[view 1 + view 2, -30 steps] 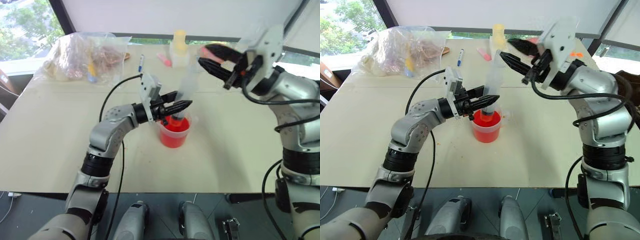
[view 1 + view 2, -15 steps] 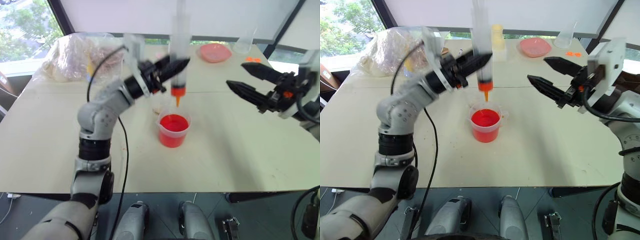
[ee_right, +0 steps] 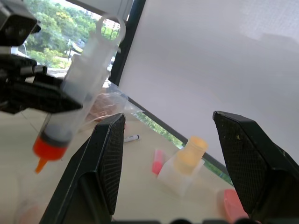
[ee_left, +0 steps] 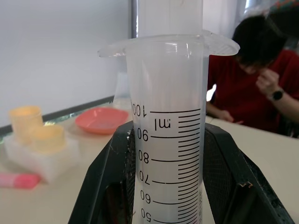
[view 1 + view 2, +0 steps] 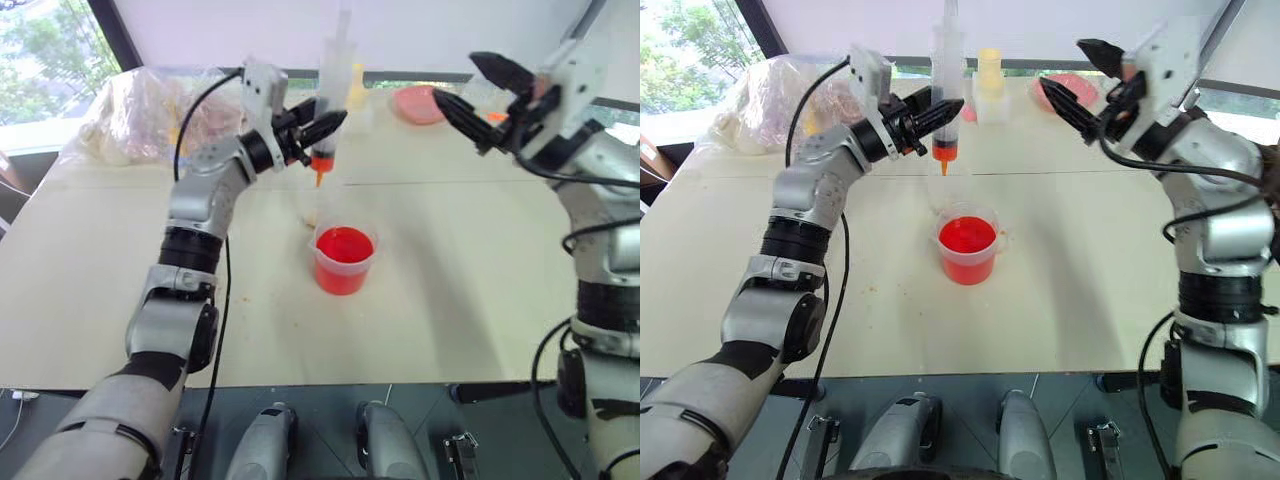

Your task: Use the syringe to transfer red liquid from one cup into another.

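The left gripper (image 5: 940, 110) is clamped on the syringe (image 5: 946, 75), holding it upright above the table (image 5: 1090, 290), orange tip down, over a small clear cup (image 5: 318, 205) just behind the red-filled beaker (image 5: 968, 247) — the arm reaches up and forward. The right gripper (image 5: 1072, 78) hangs raised off to the side with its fingers spread and empty. The left wrist view shows the barrel's printed marks between the black fingers (image 4: 100, 186) — plus a person in red (image 4: 254, 88) seated at the table.

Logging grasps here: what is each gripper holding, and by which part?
Left gripper clamps the syringe around its lower barrel, above the orange tip. Right gripper holds nothing.
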